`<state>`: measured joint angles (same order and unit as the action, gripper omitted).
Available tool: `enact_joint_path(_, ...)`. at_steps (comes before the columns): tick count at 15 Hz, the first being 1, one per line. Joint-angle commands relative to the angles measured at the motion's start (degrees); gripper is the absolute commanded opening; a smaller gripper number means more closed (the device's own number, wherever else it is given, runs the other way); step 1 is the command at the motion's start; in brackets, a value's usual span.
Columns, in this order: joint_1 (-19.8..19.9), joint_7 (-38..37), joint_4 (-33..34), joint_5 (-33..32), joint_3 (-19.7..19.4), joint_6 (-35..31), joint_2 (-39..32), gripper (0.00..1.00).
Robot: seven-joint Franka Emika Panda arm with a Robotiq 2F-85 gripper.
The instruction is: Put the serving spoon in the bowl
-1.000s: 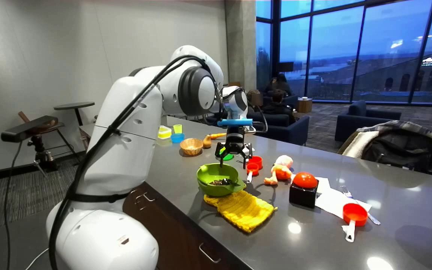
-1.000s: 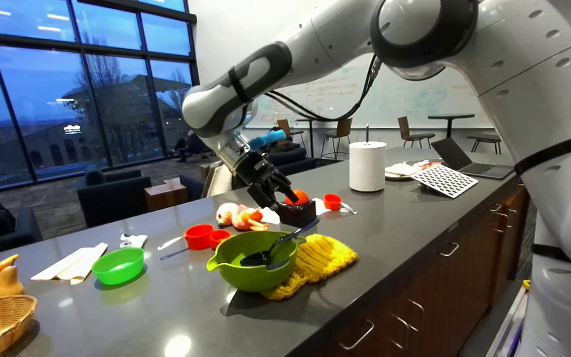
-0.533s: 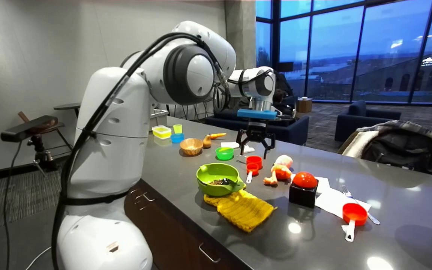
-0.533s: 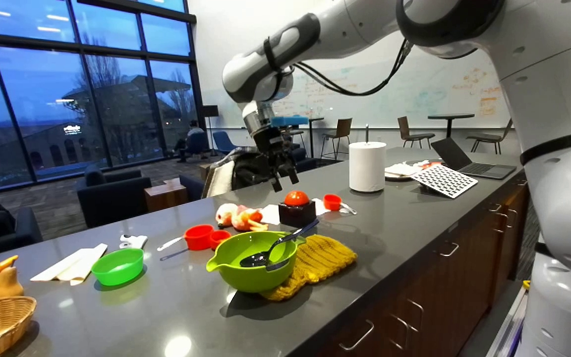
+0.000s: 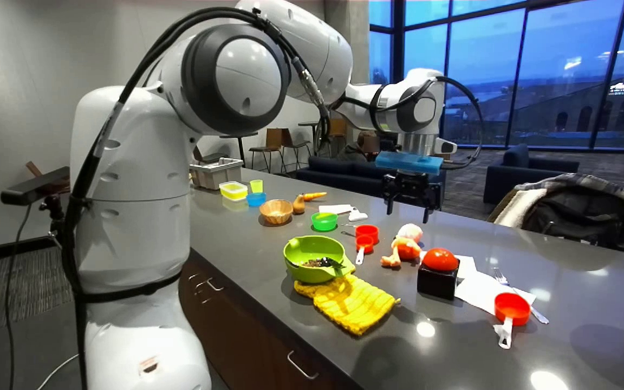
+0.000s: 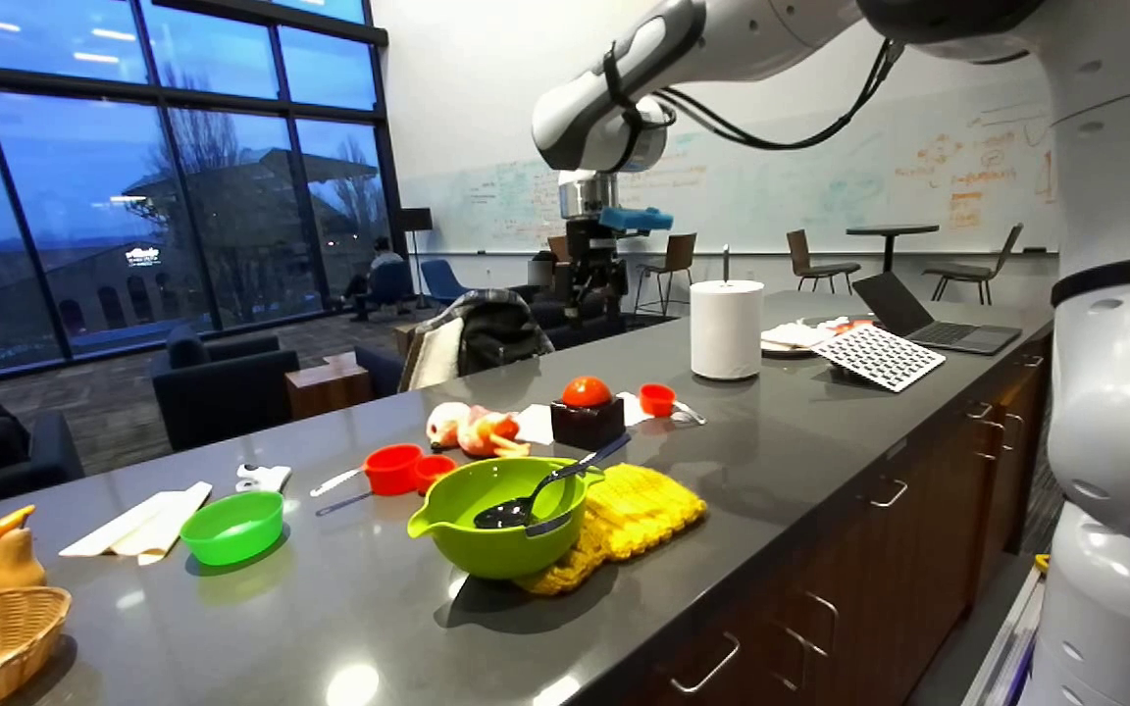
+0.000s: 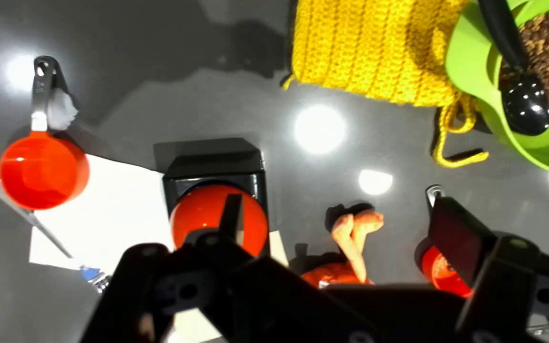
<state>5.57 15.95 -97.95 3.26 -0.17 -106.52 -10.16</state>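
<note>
The bowl is lime green and stands upright on the counter in both exterior views [image 5: 312, 275] [image 6: 496, 551]. Its side shows at the upper right of the wrist view [image 7: 467, 66]. The black serving spoon [image 6: 506, 512] lies in it. The spoon's head is inside, and its handle leans out over the rim beside the yellow cloth. The spoon also shows in the wrist view [image 7: 526, 102], beside brown bits in the bowl. My gripper [image 7: 347, 228] is open and empty, with its fingers wide apart. It hangs above the counter, away from the bowl, in both exterior views [image 5: 408, 212] [image 6: 592, 302].
A yellow knitted cloth [image 6: 639, 520] lies by the bowl. A black box with a red dome [image 5: 438, 283], a pinkish toy [image 5: 405, 248] and red scoops [image 5: 367, 234] [image 5: 512, 309] are nearby. A green dish [image 6: 233, 529] and a paper roll [image 6: 727, 333] stand further off.
My open gripper has risen and moved away from above the bowl, toward the right in an exterior view. The spoon and the bowl have stayed in place.
</note>
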Motion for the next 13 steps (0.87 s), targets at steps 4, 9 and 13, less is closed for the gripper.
enact_joint_path(4, 2.33, -0.27, -7.47, -0.72, -4.65, -6.14, 6.26, 1.0)
enact_joint_path(9, 3.87, 0.09, -11.97, -1.03, -7.5, -5.34, 10.42, 1.0)
enact_joint_path(13, 3.64, 0.06, -10.01, -0.36, -7.93, -4.72, 8.48, 1.0)
